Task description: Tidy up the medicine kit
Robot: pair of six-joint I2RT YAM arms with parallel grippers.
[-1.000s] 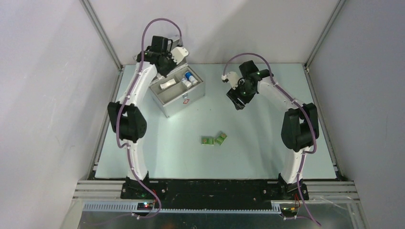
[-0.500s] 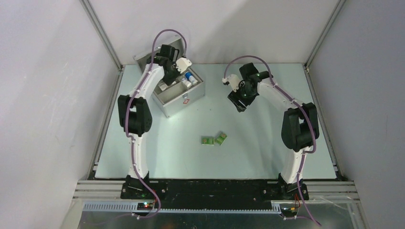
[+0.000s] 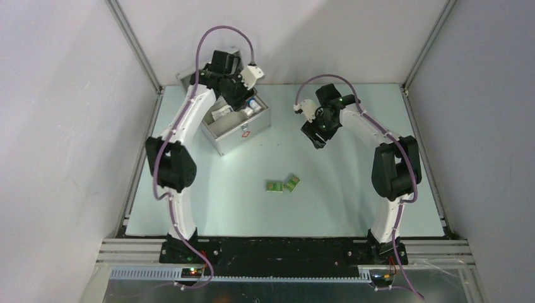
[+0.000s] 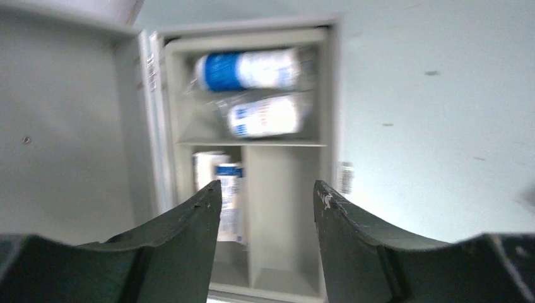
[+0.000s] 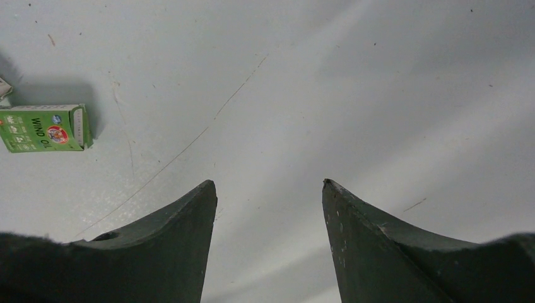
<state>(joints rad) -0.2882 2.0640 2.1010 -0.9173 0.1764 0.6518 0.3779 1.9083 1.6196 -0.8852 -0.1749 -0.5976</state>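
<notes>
Left arm point(image 3: 189, 113): white shell links, bulky black joint housings.
Right arm point(image 3: 366, 129): same white links, black joints.
Cables point(image 3: 221, 27): purple, one along each arm.
Bases point(image 3: 180, 250): black mounting blocks.
Left pincer point(image 4: 268, 196): dark, curved, tapering fingers.
Right pincer point(image 5: 270, 189): matching dark curved pair.

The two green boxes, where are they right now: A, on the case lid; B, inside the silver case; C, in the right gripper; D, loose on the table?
D: the green boxes lie close together on the table, apart from the open medicine kit, and the right gripper is open and holds nothing.
</notes>
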